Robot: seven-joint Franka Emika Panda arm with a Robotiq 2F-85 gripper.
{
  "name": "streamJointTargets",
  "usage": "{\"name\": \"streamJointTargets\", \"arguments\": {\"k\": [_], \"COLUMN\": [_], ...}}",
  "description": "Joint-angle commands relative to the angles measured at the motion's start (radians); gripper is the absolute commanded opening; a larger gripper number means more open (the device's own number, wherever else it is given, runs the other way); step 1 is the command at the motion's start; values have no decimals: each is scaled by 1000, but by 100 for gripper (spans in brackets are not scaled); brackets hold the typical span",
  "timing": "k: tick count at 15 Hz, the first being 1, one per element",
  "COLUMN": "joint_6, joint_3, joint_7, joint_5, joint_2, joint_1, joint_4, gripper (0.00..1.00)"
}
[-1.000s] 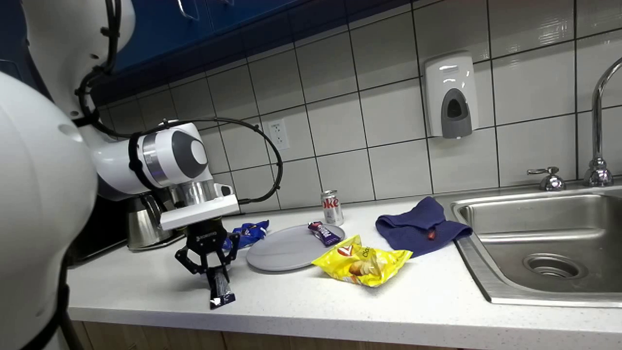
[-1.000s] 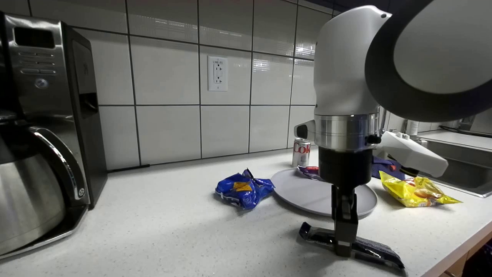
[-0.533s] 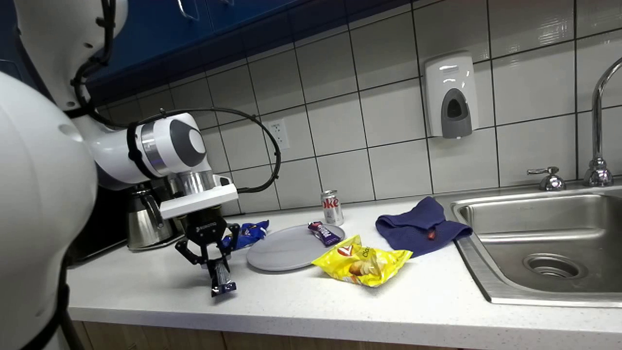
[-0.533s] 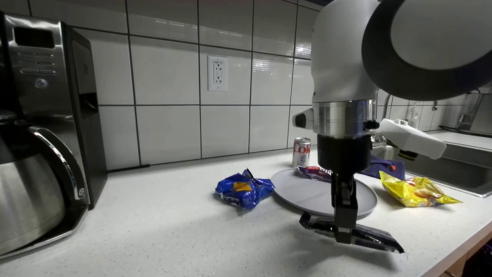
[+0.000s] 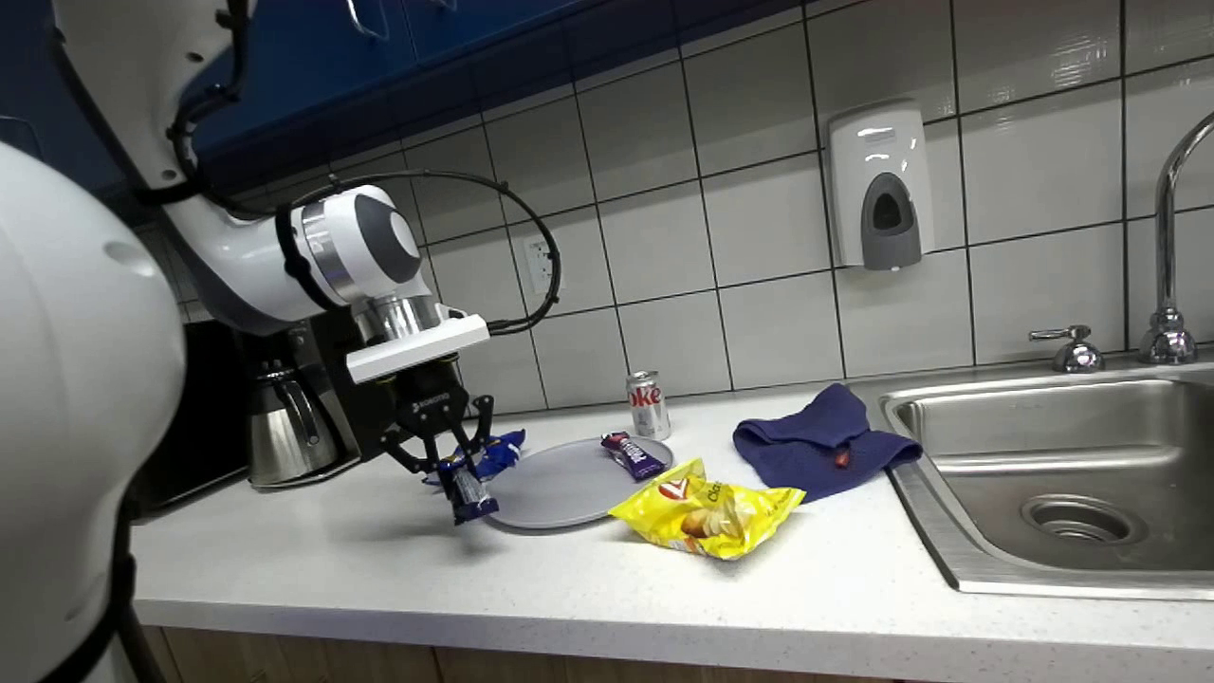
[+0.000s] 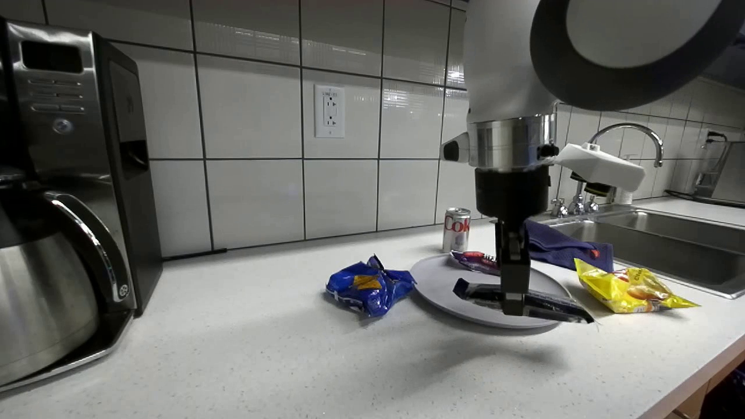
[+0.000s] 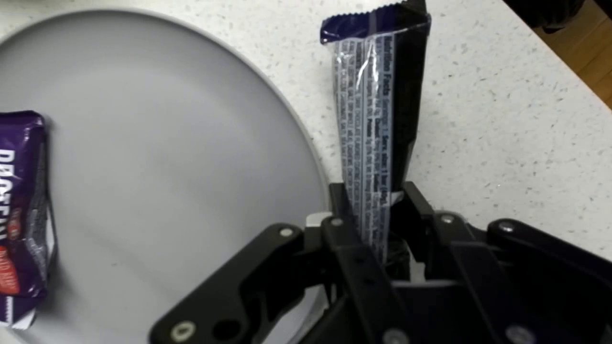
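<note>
1. Clearly, the gripper (image 7: pixel 375 200) is gripping a wrapped bar (image 7: pixel 366 105): one finger presses each long side, and in an exterior view the bar sticks out on both sides of the fingers.

2. The bar's long axis runs crosswise through the gripper; in the wrist view it reaches from between the fingers up toward the top of the picture. Both exterior views suggest a slight slope, with the end nearer the table's front edge lower.

3. As I judge it, the relation that counts is bar to gray plate (image 7: pixel 181 143). The plate lies just left of the bar in the wrist view, its rim passing behind one finger, and the bar's length runs roughly along that stretch of rim. It looks beside the plate rather than over its middle.

4. A shadow (image 6: pixel 512 358) on the table (image 6: pixel 204 337) puts the bar in the air; its exact height over the plate's rim I cannot tell.

5. Resting on the plate's far side from the gripper, a purple bar (image 7: pixel 21 215) lies roughly parallel to the held one, well apart from it.
</note>
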Motion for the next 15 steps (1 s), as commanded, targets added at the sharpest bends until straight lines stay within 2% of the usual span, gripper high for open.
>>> {"name": "streamJointTargets", "arguments": {"k": [1, 7, 15], "joint_6": [-29, 1, 9], "joint_3": [-20, -58, -65], "joint_7": [-18, -15, 11], "joint_5": [-39, -82, -102], "joint_2": [19, 99, 208], "joint_1": [-40, -78, -80], "joint_4": [60, 139, 229], "gripper": [8, 8, 8]}}
